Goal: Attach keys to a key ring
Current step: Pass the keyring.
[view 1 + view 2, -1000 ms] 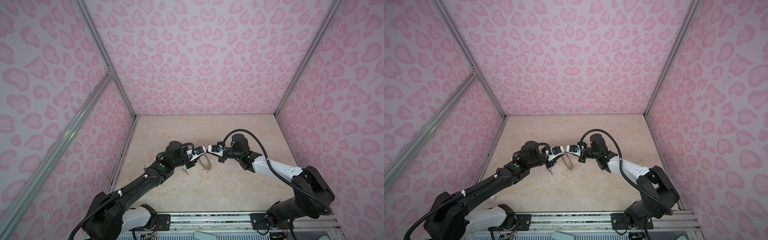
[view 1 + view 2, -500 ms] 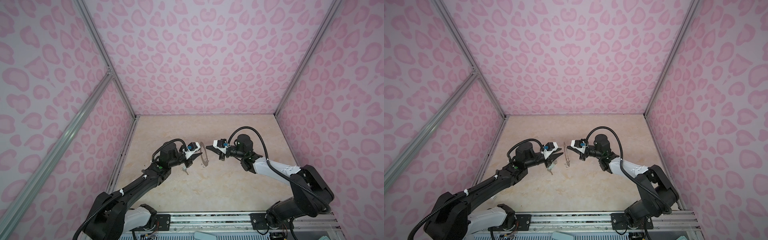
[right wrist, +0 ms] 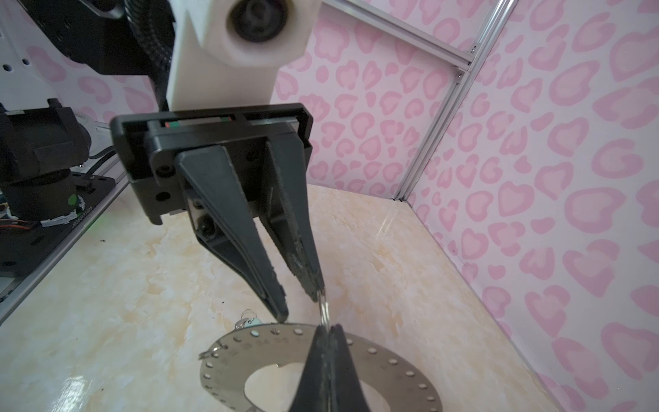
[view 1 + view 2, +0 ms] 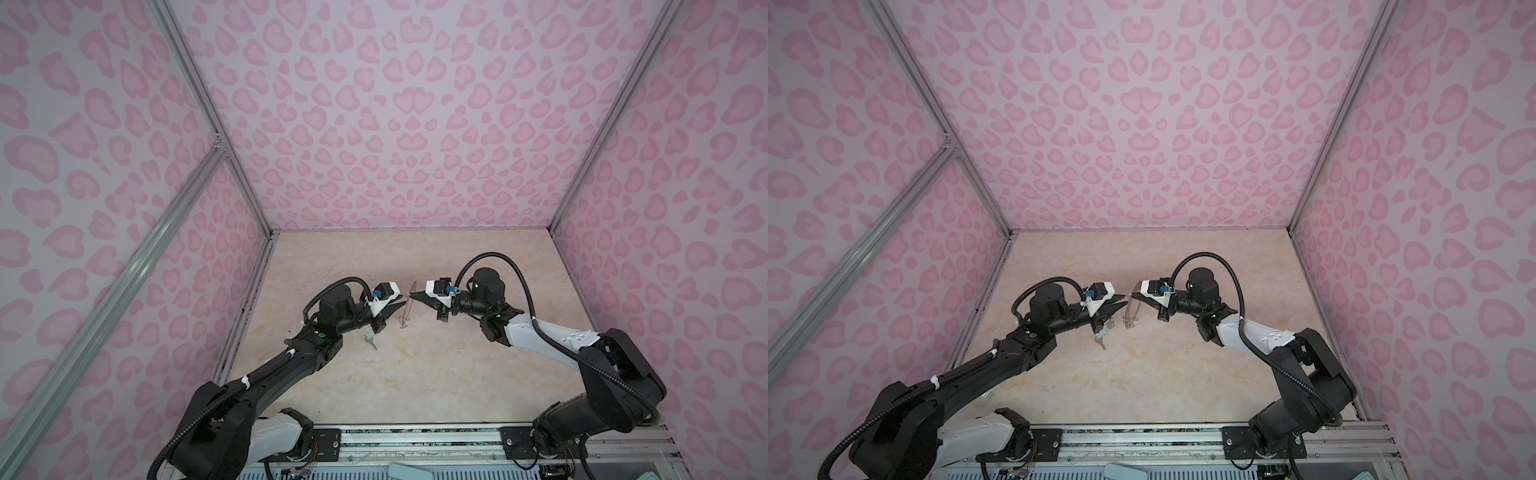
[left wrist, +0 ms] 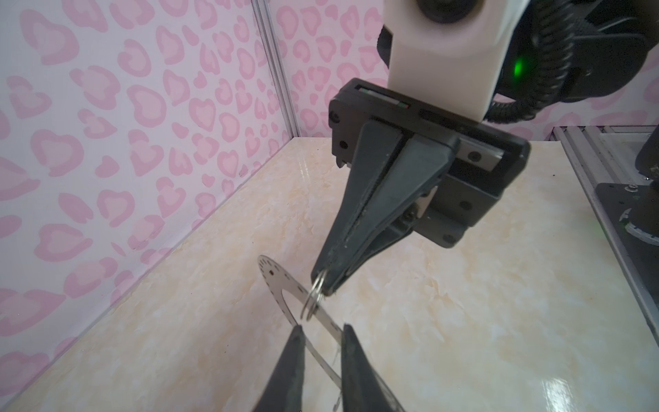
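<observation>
The key ring point(image 3: 392, 362), a flat grey disc with small rim holes, hangs above the table from a small wire loop point(image 3: 323, 309). My right gripper point(image 3: 328, 330) is shut on that loop. In both top views the ring point(image 4: 408, 311) shows nearly edge-on between the two arms. My left gripper point(image 5: 322, 330) faces the right one point(image 5: 326, 285), with its jaws a little apart astride the ring's rim point(image 5: 281, 289). One left fingertip point(image 3: 317, 290) touches the wire loop. The keys point(image 4: 370, 340), one with a pale mint head point(image 3: 254, 323), lie on the table under the left gripper point(image 4: 400, 305).
The table point(image 4: 415, 382) is pale marble, closed in by pink patterned walls on three sides. An aluminium rail point(image 4: 415, 436) with both arm bases runs along the front edge. A second small wire loop point(image 3: 208, 354) hangs from the ring's rim.
Both arms have risen slightly. The ring has turned more edge-on to the top views. The left jaws widened a little, then narrowed again.
</observation>
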You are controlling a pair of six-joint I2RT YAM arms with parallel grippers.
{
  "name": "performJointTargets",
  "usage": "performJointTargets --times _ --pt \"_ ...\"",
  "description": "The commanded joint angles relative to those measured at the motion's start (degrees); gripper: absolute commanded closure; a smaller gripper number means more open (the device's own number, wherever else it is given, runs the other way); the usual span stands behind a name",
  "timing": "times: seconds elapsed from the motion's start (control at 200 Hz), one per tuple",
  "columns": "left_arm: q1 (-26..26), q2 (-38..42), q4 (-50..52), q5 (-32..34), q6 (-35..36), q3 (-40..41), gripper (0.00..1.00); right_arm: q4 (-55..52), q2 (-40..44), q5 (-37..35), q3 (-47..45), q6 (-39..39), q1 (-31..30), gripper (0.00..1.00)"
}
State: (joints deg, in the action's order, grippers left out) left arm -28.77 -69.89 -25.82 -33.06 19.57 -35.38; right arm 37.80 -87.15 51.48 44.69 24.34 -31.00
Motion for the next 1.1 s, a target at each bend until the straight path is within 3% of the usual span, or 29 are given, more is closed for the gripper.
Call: performJointTargets --times 0.0,0.3,0.535,0.7,0.85,1.095 --pt "0.0 -0.2 -2.9 -0.8 -0.5 -0.1 0.80 1.1 -0.5 1.5 0.3 -0.4 -0.2 1.00" --pt "0.0 0.1 -3.2 -1.2 -0.5 -0.3 0.83 -0.7 -0.6 1.9 0.7 0.6 -0.7 1.00" --pt "0.0 0.5 -2.2 -2.1 0.5 -0.2 0.96 -1.2 -0.7 1.9 1.1 0.8 -1.1 1.00" --pt "0.0 1.4 0.0 -1.6 2.1 -0.4 0.97 -2.3 -0.2 -0.7 0.9 1.8 -1.2 1.00" --pt "0.0 2.0 5.8 1.2 4.9 -2.3 0.97 -8.0 0.6 -3.7 1.9 5.5 -1.1 0.85" --pt "-1.0 1.7 18.4 6.0 11.1 -7.1 0.97 -13.4 1.9 -6.8 3.2 9.1 -1.2 0.78"
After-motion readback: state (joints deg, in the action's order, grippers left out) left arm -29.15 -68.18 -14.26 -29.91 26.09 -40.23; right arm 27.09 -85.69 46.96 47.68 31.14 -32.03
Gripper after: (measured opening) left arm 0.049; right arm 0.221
